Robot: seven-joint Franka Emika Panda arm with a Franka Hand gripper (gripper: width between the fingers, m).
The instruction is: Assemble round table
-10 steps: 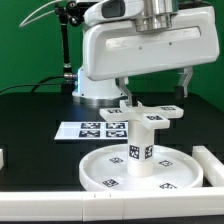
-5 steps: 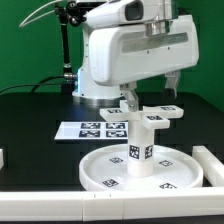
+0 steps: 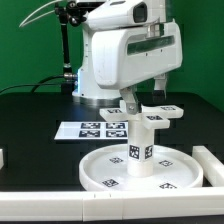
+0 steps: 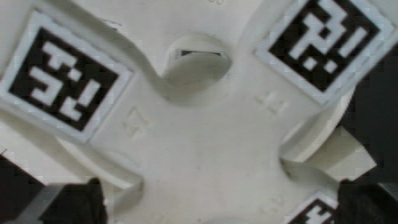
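Note:
The large round disc point(image 3: 100, 172) lies flat at the front of the table. The short thick post point(image 3: 141, 150) stands upright in its middle. The cross-shaped foot point(image 3: 150, 118) sits on top of the post. My gripper point(image 3: 146, 97) hangs just above the foot, open, with one finger on each side of its centre. In the wrist view the foot point(image 4: 205, 120) fills the picture, with three black tags on its arms. The gripper point(image 4: 210, 205) straddles it there, and its dark fingertips point(image 4: 71, 200) show only at the picture's edge.
The marker board point(image 3: 100, 128) lies behind the disc toward the exterior view's left. White border rails run along the front point(image 3: 60, 205) and the exterior view's right point(image 3: 212, 160). The arm's white base point(image 3: 95, 88) stands behind.
The hand has turned about its vertical axis and shifted toward the exterior view's left over the foot. The foot, post and disc have not moved.

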